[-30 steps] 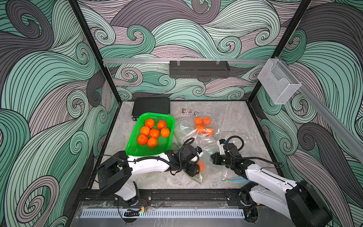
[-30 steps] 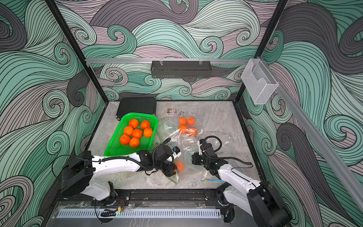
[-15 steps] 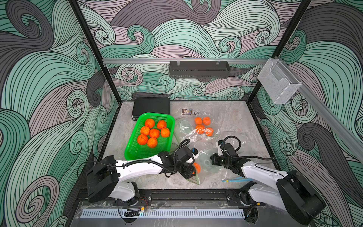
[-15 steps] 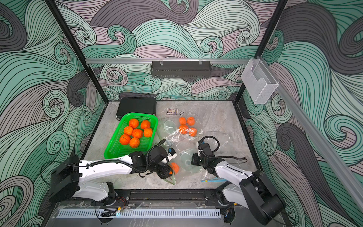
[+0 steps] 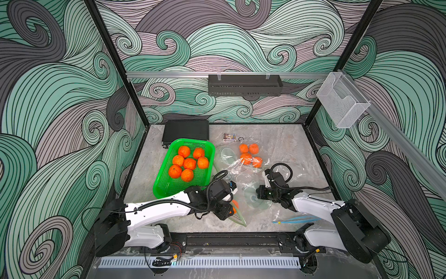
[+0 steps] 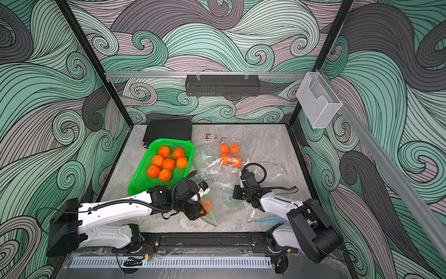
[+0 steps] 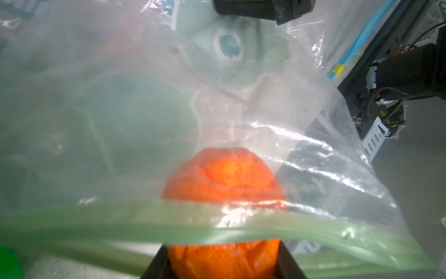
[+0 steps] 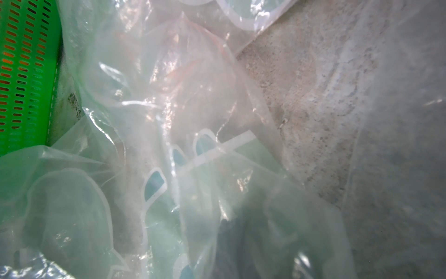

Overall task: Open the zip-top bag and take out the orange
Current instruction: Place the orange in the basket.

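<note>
A clear zip-top bag (image 5: 253, 201) (image 6: 226, 201) with green print lies crumpled at the front middle of the table. My left gripper (image 5: 230, 210) (image 6: 201, 210) (image 7: 223, 263) is at its mouth, shut on the orange (image 5: 234, 207) (image 6: 205, 207) (image 7: 224, 178). In the left wrist view the bag's green zip strip (image 7: 120, 224) crosses in front of the fruit, between my black fingers (image 7: 154, 267). My right gripper (image 5: 259, 193) (image 6: 235, 193) is shut on the bag's far side. In the right wrist view, bag film (image 8: 169, 169) covers its jaws.
A green basket (image 5: 164, 183) with several oranges stands left of the bag. Another clear bag with oranges (image 5: 248, 154) lies behind. A black box (image 5: 185, 130) and a small card (image 5: 229, 136) are at the back. A blue strip (image 5: 296, 219) lies near the front rail.
My left gripper has moved left and a little up with the orange in it, and the bag's mouth has followed. The right gripper has hardly moved.
</note>
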Robot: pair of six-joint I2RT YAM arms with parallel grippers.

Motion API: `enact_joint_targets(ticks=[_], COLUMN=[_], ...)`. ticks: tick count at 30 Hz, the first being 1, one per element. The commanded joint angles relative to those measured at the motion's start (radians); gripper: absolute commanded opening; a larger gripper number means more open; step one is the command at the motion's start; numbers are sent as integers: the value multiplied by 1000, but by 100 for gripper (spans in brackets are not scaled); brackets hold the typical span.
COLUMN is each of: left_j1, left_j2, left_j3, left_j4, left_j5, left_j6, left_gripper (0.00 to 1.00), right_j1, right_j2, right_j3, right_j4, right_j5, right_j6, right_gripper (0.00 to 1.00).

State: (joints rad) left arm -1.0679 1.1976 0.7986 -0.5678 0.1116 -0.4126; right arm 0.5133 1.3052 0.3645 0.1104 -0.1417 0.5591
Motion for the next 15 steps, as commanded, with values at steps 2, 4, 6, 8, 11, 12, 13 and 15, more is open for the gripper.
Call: enact_joint_targets(ticks=[2, 4, 6, 8, 11, 12, 13, 15], left_j1=[20, 31, 48, 64, 100, 118, 142, 218], left_j2=[-72, -115, -164, -210, -264, -277, -284, -282], left_j3=[60, 73, 75, 78, 95, 101, 105, 108], left_j4=[-238, -291, -305, -300, -303, -307, -306, -292], left_j5=[-79, -110, -143, -177, -186, -197, -211, -232], left_j6=[-42, -54, -71, -91, -102, -106, -112, -121], left_gripper=[18, 18, 18, 18, 17, 17, 17, 18], right_j1=[7, 7, 7, 7, 7, 7, 6, 7], right_j2=[13, 13, 12, 12, 10, 9, 6, 5], right_j3=[-4, -6, -6, -4, -4, -6, -7, -7], right_j4=[-54, -52, -52, -53, -54, -54, -54, -52], right_j5=[29, 27, 26, 26, 24, 25, 24, 24], right_j6=[7, 7, 7, 7, 6, 5, 5, 6], right_gripper=[6, 6, 6, 6, 6, 6, 6, 6])
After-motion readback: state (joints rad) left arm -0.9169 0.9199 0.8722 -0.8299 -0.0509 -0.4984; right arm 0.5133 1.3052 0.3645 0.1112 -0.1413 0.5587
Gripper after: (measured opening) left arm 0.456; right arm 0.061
